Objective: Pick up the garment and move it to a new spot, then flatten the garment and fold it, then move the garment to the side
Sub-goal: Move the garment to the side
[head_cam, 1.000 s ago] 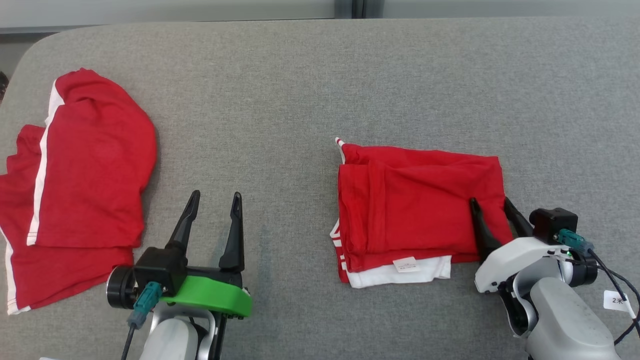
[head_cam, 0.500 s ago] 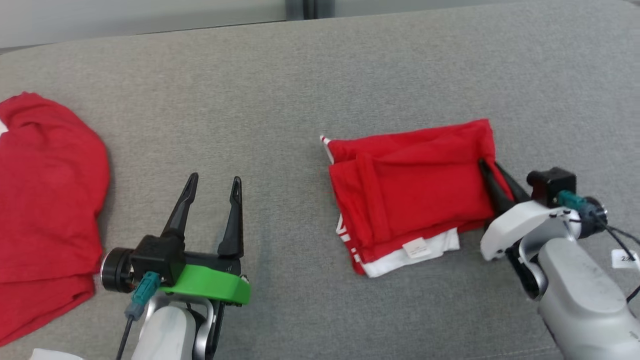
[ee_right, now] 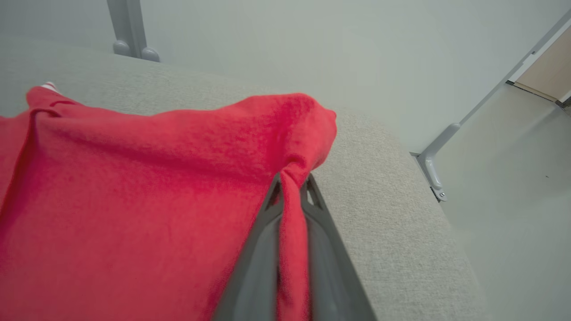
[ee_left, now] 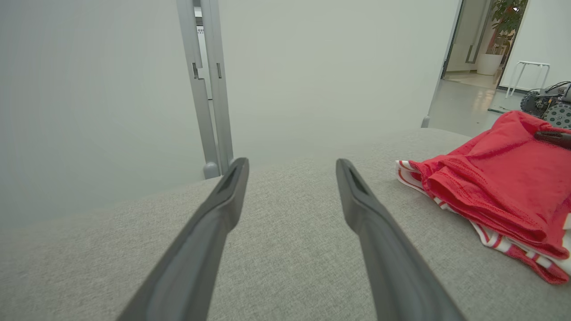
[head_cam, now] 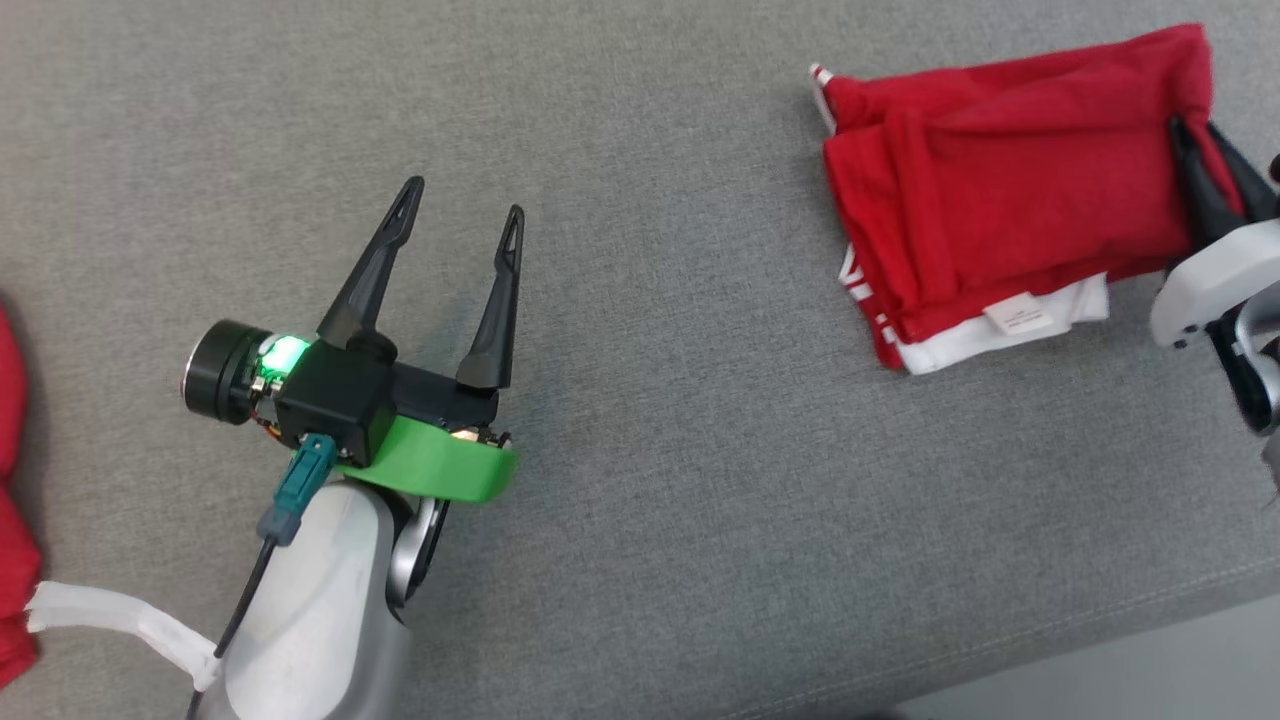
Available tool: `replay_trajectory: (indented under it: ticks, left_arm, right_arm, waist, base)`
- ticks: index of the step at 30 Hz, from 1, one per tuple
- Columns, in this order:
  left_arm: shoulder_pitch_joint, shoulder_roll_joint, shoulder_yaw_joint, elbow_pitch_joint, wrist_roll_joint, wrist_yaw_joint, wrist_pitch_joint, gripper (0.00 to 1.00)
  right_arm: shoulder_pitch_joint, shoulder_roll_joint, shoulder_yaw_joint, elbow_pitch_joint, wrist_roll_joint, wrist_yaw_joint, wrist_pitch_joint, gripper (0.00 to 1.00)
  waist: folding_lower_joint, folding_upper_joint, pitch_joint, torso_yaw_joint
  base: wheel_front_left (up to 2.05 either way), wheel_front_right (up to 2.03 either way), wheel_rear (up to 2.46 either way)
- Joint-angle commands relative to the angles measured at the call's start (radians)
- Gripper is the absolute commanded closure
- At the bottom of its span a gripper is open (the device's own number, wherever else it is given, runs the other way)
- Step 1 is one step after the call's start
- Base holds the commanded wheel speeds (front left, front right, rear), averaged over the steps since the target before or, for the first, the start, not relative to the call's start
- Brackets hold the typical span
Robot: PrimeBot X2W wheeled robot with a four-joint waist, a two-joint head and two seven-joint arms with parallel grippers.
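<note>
Red cloth, soft, light and limp, is folded into the garment, laid on the grey cushion. Its right edge is pinched by the right gripper; slipping layers are judged the risk. The left gripper is held spread, empty.

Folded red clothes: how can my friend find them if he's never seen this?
Look at the big grey cushion and go to its right side. The folded red garment lies there with the right gripper pinching its edge. Unlike the red cloth at the far left, it shows a white layer with a small label.
</note>
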Motion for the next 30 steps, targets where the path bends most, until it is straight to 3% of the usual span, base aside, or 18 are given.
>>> replay_trajectory:
  ticks: [1, 8, 16, 17, 18, 19, 26, 30]
  left_arm:
    - [-0.028, 0.016, -0.003, -0.001, 0.011, -0.003, 0.0, 0.0]
    - [-0.099, 0.023, -0.016, -0.001, 0.022, -0.008, 0.0, 0.0]
    - [-0.11, 0.035, -0.007, 0.005, 0.019, -0.009, 0.0, 0.0]
    - [-0.112, 0.035, -0.005, 0.005, 0.017, -0.009, 0.0, 0.0]
    - [-0.112, 0.034, 0.0, 0.005, 0.014, -0.007, 0.0, 0.0]
    - [-0.106, 0.03, 0.008, 0.005, 0.005, -0.002, 0.0, 0.0]
    - [-0.062, 0.015, 0.039, 0.01, -0.021, 0.003, 0.0, 0.0]
    - [-0.02, 0.003, 0.083, 0.009, -0.052, 0.012, 0.0, 0.0]
  right_arm:
    - [-0.034, -0.02, -0.011, 0.013, -0.003, -0.002, 0.0, 1.0]
    - [-0.139, -0.091, -0.034, 0.103, -0.043, -0.002, 0.0, 1.0]
    - [-0.192, -0.107, -0.101, 0.158, -0.063, -0.002, 0.0, 1.0]
    - [-0.194, -0.107, -0.107, 0.159, -0.069, -0.002, 0.0, 0.76]
    - [-0.196, -0.111, -0.114, 0.154, -0.078, -0.002, 0.0, 0.08]
    - [-0.192, -0.105, -0.131, 0.144, -0.088, -0.002, 0.0, 0.0]
    - [-0.138, -0.069, -0.174, 0.046, -0.105, -0.002, 0.0, 0.0]
    - [-0.101, -0.029, -0.147, -0.03, -0.08, -0.002, 0.0, 0.0]
  waist:
    - [0.0, 0.0, 0.083, -0.066]
    - [0.0, 0.0, 0.144, -0.064]
    - [0.0, 0.0, 0.17, -0.048]
    - [0.0, 0.0, 0.169, -0.044]
    - [0.0, 0.0, 0.167, -0.041]
    - [0.0, 0.0, 0.155, -0.036]
    - [0.0, 0.0, 0.06, -0.013]
    - [0.0, 0.0, -0.012, -0.002]
  base:
    - [0.0, 0.0, 0.0]
    - [0.0, 0.0, 0.0]
    - [0.0, 0.0, 0.0]
    - [0.0, 0.0, 0.0]
    - [0.0, 0.0, 0.0]
    - [0.0, 0.0, 0.0]
    - [0.0, 0.0, 0.0]
    - [0.0, 0.0, 0.0]
